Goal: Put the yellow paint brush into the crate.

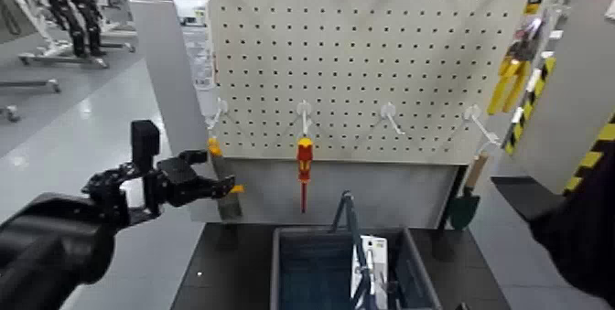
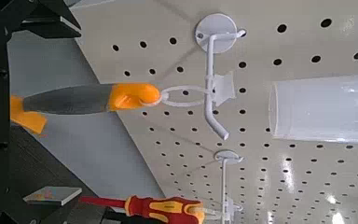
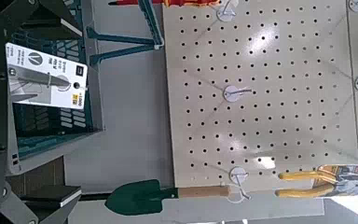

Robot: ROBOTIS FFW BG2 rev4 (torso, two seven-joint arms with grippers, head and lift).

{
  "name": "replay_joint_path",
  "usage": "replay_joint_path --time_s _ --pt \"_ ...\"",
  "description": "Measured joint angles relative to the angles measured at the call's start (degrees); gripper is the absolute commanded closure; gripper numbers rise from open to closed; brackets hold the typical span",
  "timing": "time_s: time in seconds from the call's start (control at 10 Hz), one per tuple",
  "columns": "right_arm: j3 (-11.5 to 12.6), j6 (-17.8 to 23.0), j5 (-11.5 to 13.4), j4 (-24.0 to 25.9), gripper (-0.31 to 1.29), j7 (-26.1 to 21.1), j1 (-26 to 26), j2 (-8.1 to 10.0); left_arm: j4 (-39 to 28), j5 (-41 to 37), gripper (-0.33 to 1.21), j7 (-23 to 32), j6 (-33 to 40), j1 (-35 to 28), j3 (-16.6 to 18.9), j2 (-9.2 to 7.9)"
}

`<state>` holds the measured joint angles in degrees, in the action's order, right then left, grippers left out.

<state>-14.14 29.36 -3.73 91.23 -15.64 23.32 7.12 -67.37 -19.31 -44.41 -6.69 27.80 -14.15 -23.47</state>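
The left gripper [image 1: 218, 173], left of centre in the head view, has its jaws spread around the yellow paint brush [image 1: 229, 208], which hangs by its loop from the hook [image 2: 212, 70]. If they close too high, the loop may catch on the hook and the brush may slip or swing. The crate [image 1: 423, 268] is at lower centre; its raised handle [image 1: 355, 231] could block the drop. The right arm [image 1: 588, 218] waits at the right edge, its jaws apart
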Motion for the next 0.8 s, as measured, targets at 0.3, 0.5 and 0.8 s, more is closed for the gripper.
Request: replay_joint_path --time_s 0.3,0.5,0.8 --pt "-0.1 0.0 -0.2 -0.1 0.13 0.1 -0.1 0.00 1.7 -0.8 0.68 -0.1 0.1 1.9 -2.1 0.12" --pt "-0.2 0.1 -0.2 -0.2 0.13 0.1 -0.1 -0.06 2.3 -0.8 0.98 0.0 -0.9 2.5 -2.9 0.33" --pt "0.0 0.3 -0.3 -0.2 0.13 0.1 0.1 -0.17 2.0 -0.8 1.18 0.9 -1.4 2.5 -2.8 0.53"
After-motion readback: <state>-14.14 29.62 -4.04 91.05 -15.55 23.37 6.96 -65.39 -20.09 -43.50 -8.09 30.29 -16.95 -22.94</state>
